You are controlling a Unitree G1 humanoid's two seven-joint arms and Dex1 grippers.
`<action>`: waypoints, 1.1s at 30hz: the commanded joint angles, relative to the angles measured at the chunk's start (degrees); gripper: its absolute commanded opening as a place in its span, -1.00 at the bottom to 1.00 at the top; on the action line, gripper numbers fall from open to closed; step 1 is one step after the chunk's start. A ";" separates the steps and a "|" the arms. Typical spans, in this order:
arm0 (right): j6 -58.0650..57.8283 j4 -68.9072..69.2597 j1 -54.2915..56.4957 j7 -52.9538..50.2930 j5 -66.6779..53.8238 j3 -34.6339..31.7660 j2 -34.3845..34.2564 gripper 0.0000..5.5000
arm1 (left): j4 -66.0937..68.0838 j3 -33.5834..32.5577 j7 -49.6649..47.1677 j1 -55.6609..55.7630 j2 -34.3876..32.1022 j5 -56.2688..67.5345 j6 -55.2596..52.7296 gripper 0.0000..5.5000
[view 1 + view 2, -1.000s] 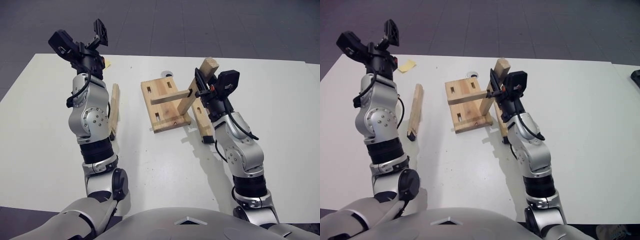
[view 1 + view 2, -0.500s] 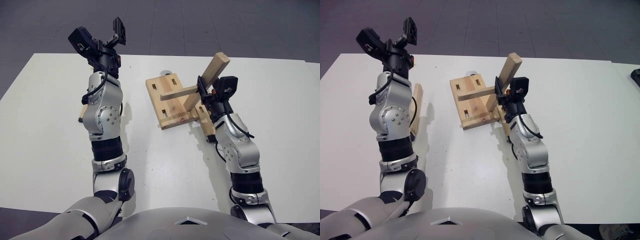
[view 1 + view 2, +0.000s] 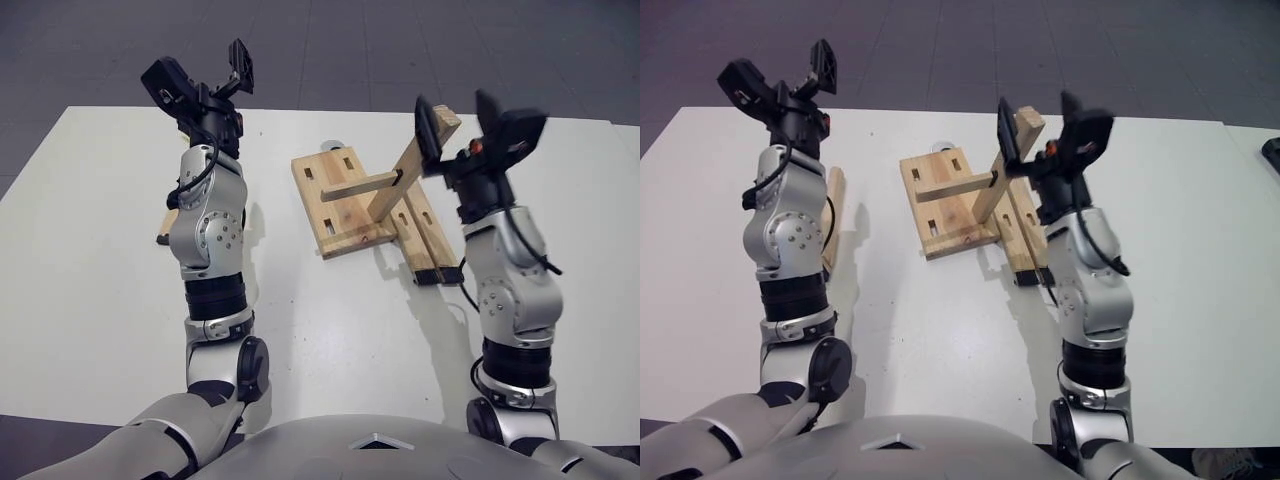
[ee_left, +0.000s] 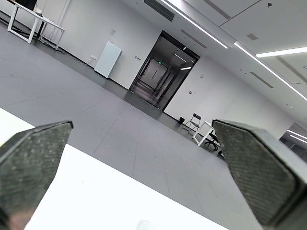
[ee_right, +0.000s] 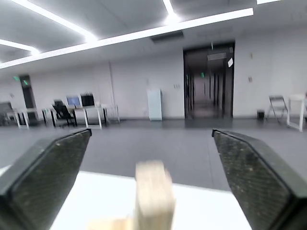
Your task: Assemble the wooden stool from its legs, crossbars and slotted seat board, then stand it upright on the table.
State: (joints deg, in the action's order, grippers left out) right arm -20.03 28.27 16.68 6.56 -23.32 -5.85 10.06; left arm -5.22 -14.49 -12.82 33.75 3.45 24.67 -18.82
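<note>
**Both pincers gaped wide over the desk, with the part-built stool nearer the right one.**
The seat board [image 3: 335, 195] lay flat on the desk [image 3: 80, 250]. One leg [image 3: 400, 185] stood tilted at its right edge, and a crossbar [image 3: 360, 187] jutted from that leg over the board. The right pincer [image 3: 458, 120] hung at the leg's top end, fingers either side, not closed on it. Two more legs [image 3: 425, 235] lay just beside the board. The left pincer [image 3: 203, 78], empty, was raised well apart from the stool, with a loose leg [image 3: 835, 215] by its arm.

Tilted leg [image 3: 390, 200] just before right gripper [image 3: 452, 106]
</note>
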 commanded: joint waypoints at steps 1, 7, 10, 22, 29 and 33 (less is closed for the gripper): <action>-3.12 -0.06 1.69 -2.18 -2.54 -8.02 3.31 0.96 | 0.79 -0.46 -0.09 0.13 -1.45 -2.05 1.41 0.96; -8.07 -7.83 -10.07 1.17 5.96 -4.17 10.48 0.96 | 0.26 1.46 1.10 -1.28 -3.42 -6.63 3.70 0.96; -10.53 -13.06 -14.16 2.65 8.91 -2.01 12.07 0.96 | -0.10 4.82 3.04 -1.79 -3.95 -9.85 4.56 0.96; -15.78 -15.68 -17.99 7.07 12.88 3.10 13.34 0.96 | -1.18 6.39 3.23 -4.40 -1.69 -11.31 3.92 0.96; -18.12 -17.04 -18.04 7.03 13.44 1.60 13.65 0.96 | -1.98 6.18 3.10 -4.98 -1.59 -11.35 3.06 0.96; -19.79 -17.20 -18.54 7.52 13.60 1.37 14.29 0.96 | -2.73 6.05 2.91 -5.27 -1.50 -11.33 2.36 0.96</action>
State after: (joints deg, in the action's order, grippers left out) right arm -37.91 11.50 -1.05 13.50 -10.28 -4.49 23.46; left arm -7.27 -8.44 -9.57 29.07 1.68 13.60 -15.36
